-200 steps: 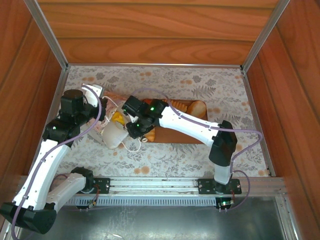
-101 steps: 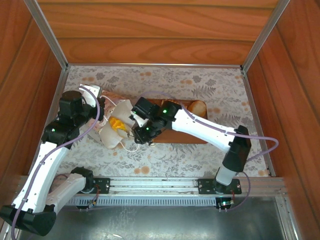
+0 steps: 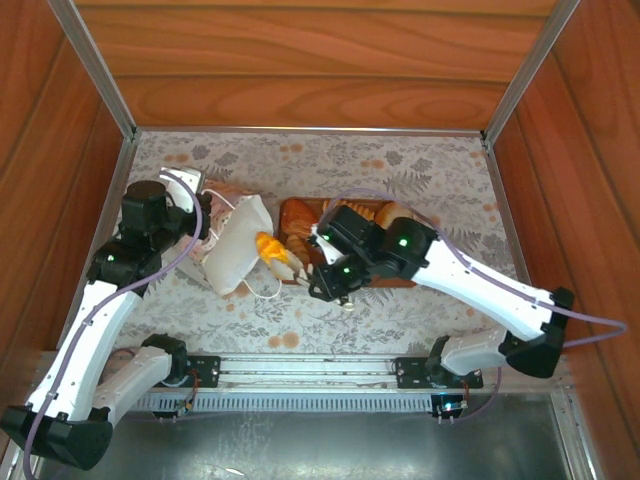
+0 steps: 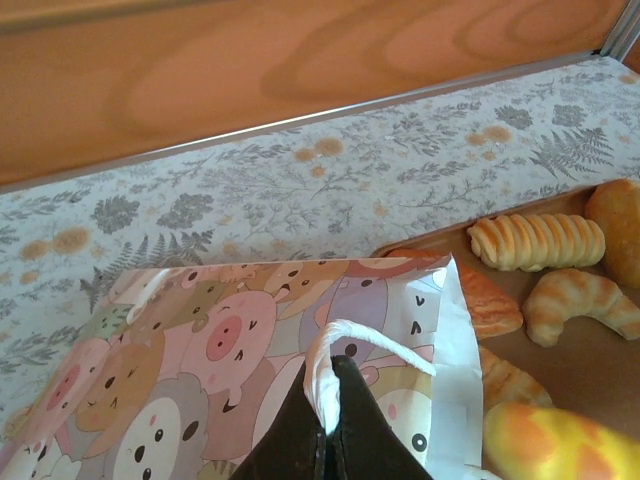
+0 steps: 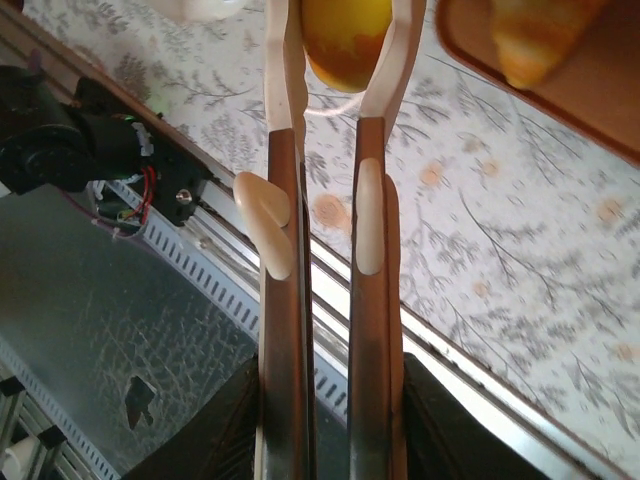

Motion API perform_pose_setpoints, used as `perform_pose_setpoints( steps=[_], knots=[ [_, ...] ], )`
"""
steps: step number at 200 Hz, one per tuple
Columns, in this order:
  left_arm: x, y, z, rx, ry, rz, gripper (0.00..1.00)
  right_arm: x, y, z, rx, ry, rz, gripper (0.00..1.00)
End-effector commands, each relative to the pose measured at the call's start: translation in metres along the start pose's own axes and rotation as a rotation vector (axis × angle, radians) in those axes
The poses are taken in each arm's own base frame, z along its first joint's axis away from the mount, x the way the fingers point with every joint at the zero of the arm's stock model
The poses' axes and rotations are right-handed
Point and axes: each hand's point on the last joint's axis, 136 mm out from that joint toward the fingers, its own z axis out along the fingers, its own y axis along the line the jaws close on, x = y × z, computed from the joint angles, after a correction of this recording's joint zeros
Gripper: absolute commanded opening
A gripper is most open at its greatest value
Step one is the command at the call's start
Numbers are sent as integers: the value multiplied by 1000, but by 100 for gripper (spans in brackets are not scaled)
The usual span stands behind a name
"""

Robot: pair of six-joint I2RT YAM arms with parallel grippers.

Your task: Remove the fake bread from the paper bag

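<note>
The paper bag point(image 3: 233, 258) lies tipped at the left of the table, its mouth toward the tray. In the left wrist view its side point(image 4: 200, 340) shows cartoon animals. My left gripper point(image 3: 205, 223) point(image 4: 335, 385) is shut on the bag's white cord handle point(image 4: 345, 340). My right gripper point(image 3: 318, 289) point(image 5: 345, 20) is gripping a yellow-orange piece of fake bread point(image 3: 267, 246) point(image 5: 345, 35), held just outside the bag's mouth, above the tray's left end. That piece also shows at the corner of the left wrist view point(image 4: 550, 440). Several more pastries point(image 4: 535, 240) lie on the tray.
The flat brown tray point(image 3: 392, 280) point(image 4: 590, 370) sits mid-table under my right arm, with a croissant point(image 4: 580, 305) and a bun point(image 4: 615, 215) on it. Wooden walls close in the back and both sides. The metal rail point(image 5: 330, 270) runs along the near edge.
My right arm has drawn back to the right out of the bag's mouth, carrying the yellow-orange bread toward the tray. The bag has tilted slightly; the left gripper keeps its hold.
</note>
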Motion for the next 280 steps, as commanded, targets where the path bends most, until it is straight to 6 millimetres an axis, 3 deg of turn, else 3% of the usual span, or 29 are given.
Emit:
perform_pose_setpoints(
  steps=[1,36,83,124,280],
  knots=[
    [-5,-2,3,7,-27,1,0,17,-28,-22,93,-38,110,33],
    [-5,-2,4,7,-36,8,0,43,-64,-34,189,-60,220,33],
    [-10,-3,-2,9,-62,15,0,80,-126,-55,399,-67,478,33],
    [-15,-6,-9,25,-92,11,0,92,-159,-63,453,-147,653,34],
    [-10,-6,-17,13,-121,53,0,78,-172,-28,442,-149,823,36]
  ],
)
